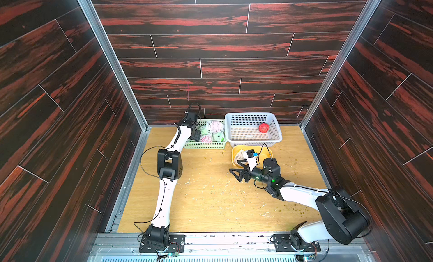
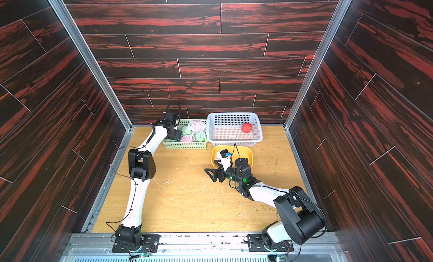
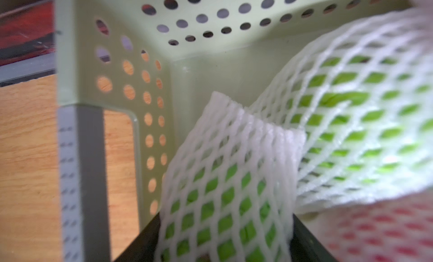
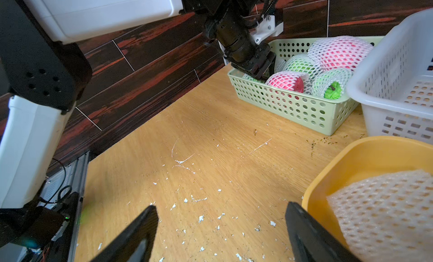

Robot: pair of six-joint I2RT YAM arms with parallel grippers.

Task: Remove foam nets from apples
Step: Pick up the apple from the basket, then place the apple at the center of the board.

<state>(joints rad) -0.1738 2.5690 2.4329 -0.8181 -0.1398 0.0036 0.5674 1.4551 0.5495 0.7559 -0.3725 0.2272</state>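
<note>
Closest to us is the netted green apple, filling the gap between the jaws of the left gripper. Both jaws bear on its white mesh, so we read them as clamped on it. The gripper sits low in a corner of the green basket, and the perforated walls just ahead of the jaws leave little room. Beside the jaws in that basket lie four more netted apples, two red and two green, packed touching.

Next comes the white basket, holding one bare red apple.

The right gripper hangs over the table, jaws spread wide with nothing between them. Bare, crumb-strewn wood lies ahead of it. One jaw is just beside the rim of the yellow bowl, which holds one loose foam net.
</note>
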